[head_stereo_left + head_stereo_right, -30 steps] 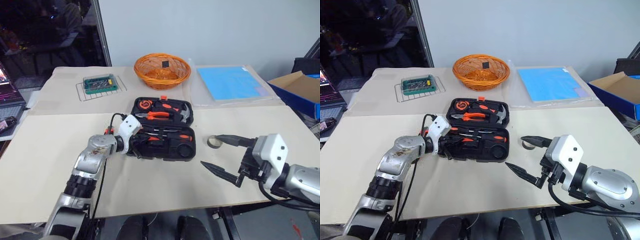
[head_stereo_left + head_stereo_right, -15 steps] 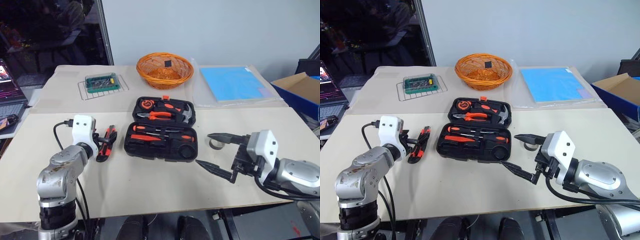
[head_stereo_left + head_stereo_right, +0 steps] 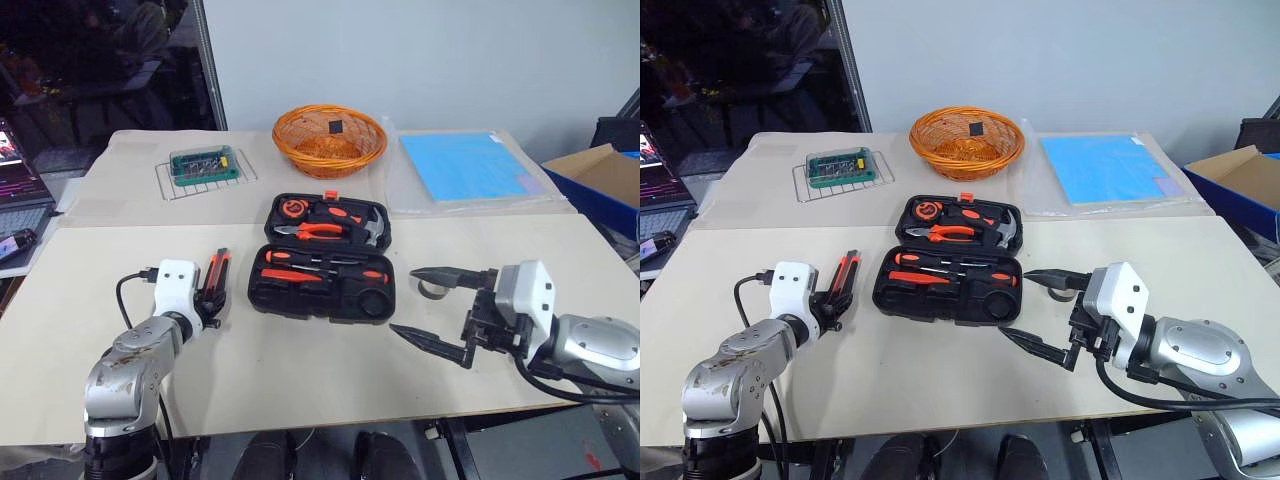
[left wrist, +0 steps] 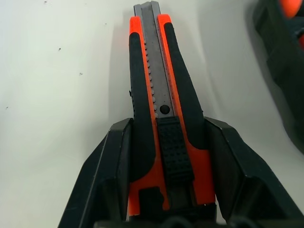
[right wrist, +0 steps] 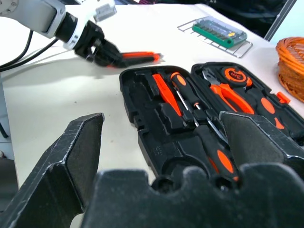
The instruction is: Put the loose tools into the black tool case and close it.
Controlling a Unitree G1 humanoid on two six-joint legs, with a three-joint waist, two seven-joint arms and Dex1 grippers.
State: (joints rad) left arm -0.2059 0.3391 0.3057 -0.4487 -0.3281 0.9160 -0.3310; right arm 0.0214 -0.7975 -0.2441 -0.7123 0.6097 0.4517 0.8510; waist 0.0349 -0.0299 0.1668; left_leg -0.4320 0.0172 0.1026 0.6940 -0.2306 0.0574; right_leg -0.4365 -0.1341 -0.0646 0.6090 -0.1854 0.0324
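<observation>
No legible writing is being shown on the utility knife [image 4: 164, 123]. It is being straddled by the left gripper [image 4: 166, 156], grip not confirmable; the right gripper [image 3: 440, 305] is being held wide beside the black tool case [image 3: 322, 262].

I see the knife [image 3: 213, 277] lying left of the open case [image 3: 325, 262] on the desk [image 3: 300, 370]; tape ring [image 3: 432, 289] right, basket [image 3: 329, 139] behind.

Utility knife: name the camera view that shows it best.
The left wrist view: the utility knife runs up the frame between the left gripper's fingers, its slider and blade tip plain. Both eye views show it small, beside the black tool case. The right wrist view shows it far off.
</observation>
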